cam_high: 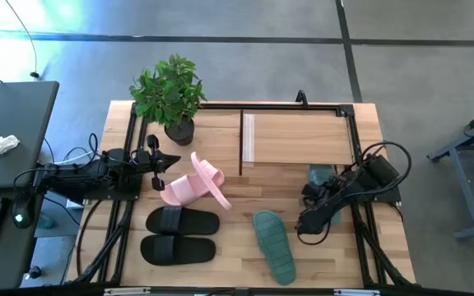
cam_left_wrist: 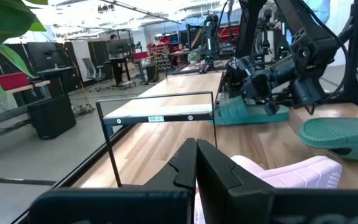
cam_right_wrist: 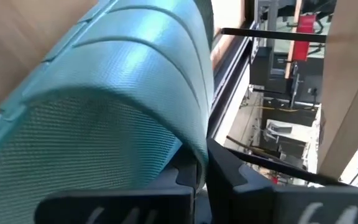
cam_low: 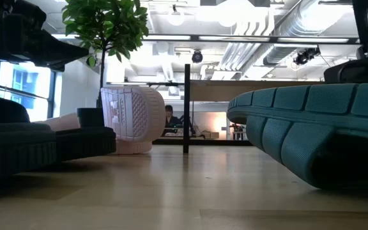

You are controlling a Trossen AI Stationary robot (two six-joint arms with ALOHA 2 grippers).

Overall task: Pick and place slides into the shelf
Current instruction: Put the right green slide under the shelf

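The shelf (cam_high: 299,136), a light plank in a black frame, stands at the table's far right. One dark green slide (cam_high: 321,173) lies on the table just in front of it, partly under my right arm. My right gripper (cam_right_wrist: 199,173) is shut, slanting down at that slide's strap. A second green slide (cam_high: 274,245) lies near the front edge. Two black slides (cam_high: 179,234) lie side by side at the front left. One pink slide (cam_high: 208,179) leans tilted on the other pink slide (cam_high: 179,192). My left gripper (cam_left_wrist: 196,163) waits shut and level at the left, near the pink slides. My right gripper has its shut fingertips right at the edge of the green slide's strap (cam_right_wrist: 188,140), coming at it slanting down. The strap fills the wrist view, and I cannot tell whether the fingers touch it. The slide lies flat on the table beside the shelf.
A potted plant (cam_high: 171,94) stands at the far left of the table, behind my left gripper. Black frame rails (cam_high: 122,214) run along both table sides. Bare wood lies between the pink slides and the shelf.
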